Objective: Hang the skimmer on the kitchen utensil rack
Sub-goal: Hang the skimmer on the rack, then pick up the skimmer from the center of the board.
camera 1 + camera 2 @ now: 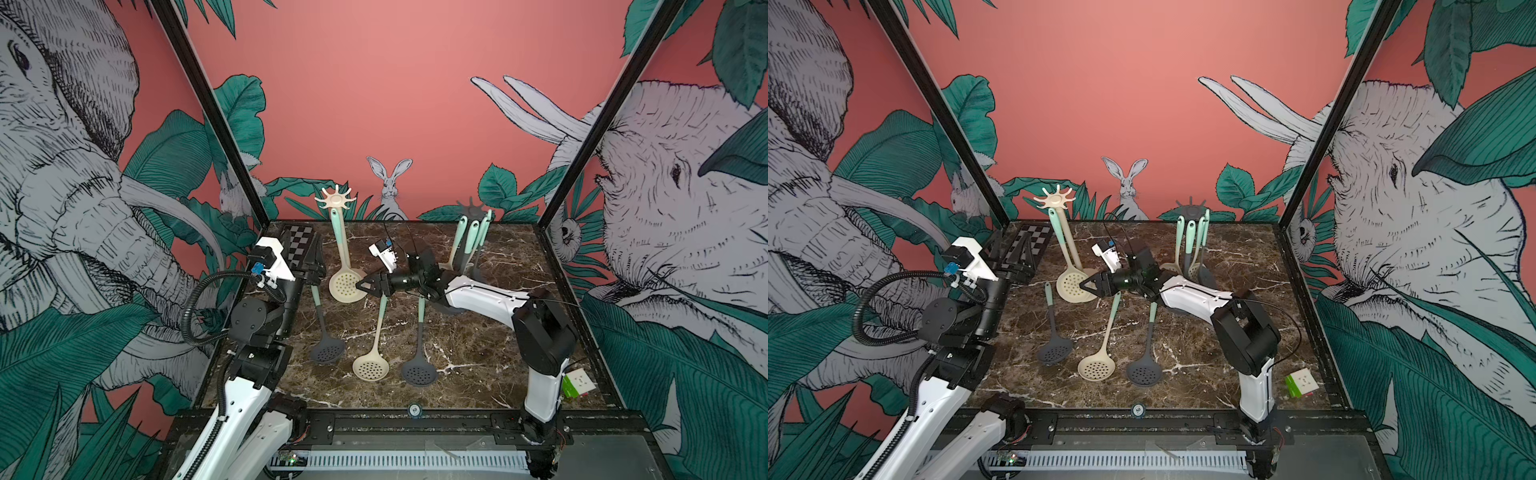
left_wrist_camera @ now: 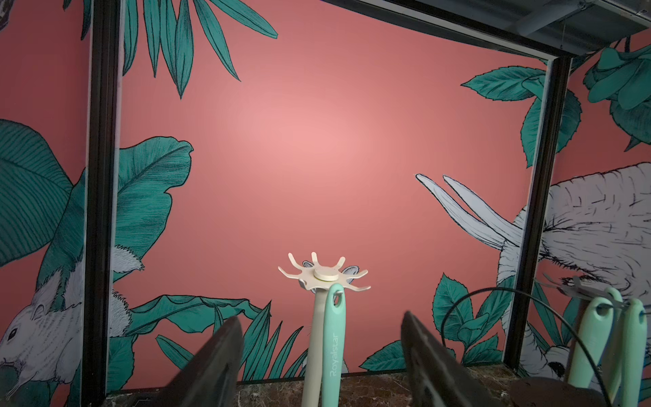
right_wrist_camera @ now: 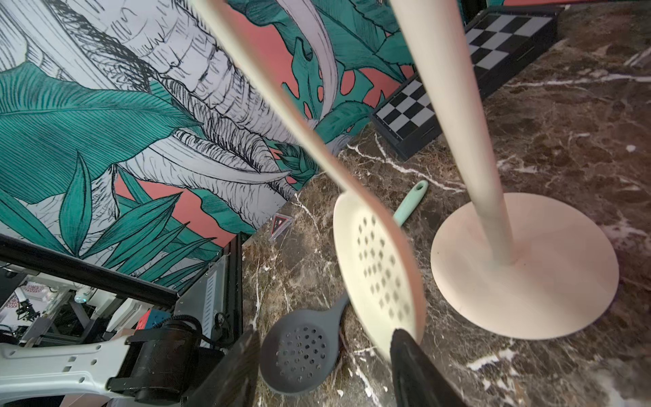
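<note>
Skimmer (image 1: 347, 284) hangs by its handle hole on the cream rack (image 1: 335, 199), bowl blurred in the right wrist view. Right gripper (image 3: 324, 333) stands wide beside the bowl, empty; left gripper (image 2: 320, 317) wide, empty too.

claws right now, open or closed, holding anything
left claw: open, holding nothing
right claw: open, not gripping; the cream skimmer hangs with its bowl close beside one finger
</note>
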{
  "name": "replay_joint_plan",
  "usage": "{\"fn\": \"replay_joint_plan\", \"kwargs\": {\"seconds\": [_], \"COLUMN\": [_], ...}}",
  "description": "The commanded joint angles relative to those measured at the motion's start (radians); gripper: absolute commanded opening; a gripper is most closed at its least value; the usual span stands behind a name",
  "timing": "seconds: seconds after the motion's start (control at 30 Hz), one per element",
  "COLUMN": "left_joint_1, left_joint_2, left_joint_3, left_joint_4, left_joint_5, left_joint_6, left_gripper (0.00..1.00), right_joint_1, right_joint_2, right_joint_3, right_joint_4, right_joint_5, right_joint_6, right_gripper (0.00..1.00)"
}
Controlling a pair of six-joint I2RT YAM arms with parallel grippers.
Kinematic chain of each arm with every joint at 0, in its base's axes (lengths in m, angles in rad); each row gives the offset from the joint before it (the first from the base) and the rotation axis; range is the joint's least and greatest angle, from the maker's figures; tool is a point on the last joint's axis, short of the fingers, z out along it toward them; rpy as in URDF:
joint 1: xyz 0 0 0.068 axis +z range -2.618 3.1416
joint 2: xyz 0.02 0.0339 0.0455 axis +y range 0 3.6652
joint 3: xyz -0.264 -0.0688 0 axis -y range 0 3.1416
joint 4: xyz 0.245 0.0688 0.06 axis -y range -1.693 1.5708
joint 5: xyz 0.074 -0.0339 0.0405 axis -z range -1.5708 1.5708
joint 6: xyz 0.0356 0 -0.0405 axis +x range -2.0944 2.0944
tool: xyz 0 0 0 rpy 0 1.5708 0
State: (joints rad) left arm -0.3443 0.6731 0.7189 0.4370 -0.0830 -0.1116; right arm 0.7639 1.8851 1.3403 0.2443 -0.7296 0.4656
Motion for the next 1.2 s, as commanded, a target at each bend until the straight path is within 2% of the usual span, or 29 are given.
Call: {"fn": "replay_joint_plan", "kwargs": {"seconds": [0.0,0.27,0.5,0.63,0.9,1.17], "left_joint_1": [0.004,0.005,0.009,0.013,0.018,0.026], "left_joint_2": [0.008,0.025,0.027,0.032,0.06,0.068], "left_joint_3": [-0.01,-0.013,-0.01,-0.012,-0.015,-0.024], "left_joint_4": [0.043,0.062,0.059,0.06,0.075,0.09], "left_joint_5": [0.007,0.006,0.008,0.006,0.004,-0.002], "left_joint_6": [-0.002,-0.009,-0.008,-0.014,-0.025,-0.043], "left_gripper": [0.73,0.73,0.72,0.73,0.75,0.75], "right_joint_1": [0.001,0.017,0.114,0.181,0.333,0.451], "right_joint_2": [-0.067,-0.109,-0.197,-0.213,-0.197,-0.152], "right_joint_3": [-0.021,-0.09,-0.066,-0.055,-0.035,0.022], "right_joint_4": [-0.012,-0.025,-0.339,-0.501,-0.743,-0.793], "right_joint_5": [0.02,0.004,0.124,0.216,0.428,0.587], "right_joint_6": [-0.037,-0.135,-0.489,-0.62,-0.762,-0.781], "right_gripper": [0.59,0.58,0.56,0.54,0.56,0.57]}}
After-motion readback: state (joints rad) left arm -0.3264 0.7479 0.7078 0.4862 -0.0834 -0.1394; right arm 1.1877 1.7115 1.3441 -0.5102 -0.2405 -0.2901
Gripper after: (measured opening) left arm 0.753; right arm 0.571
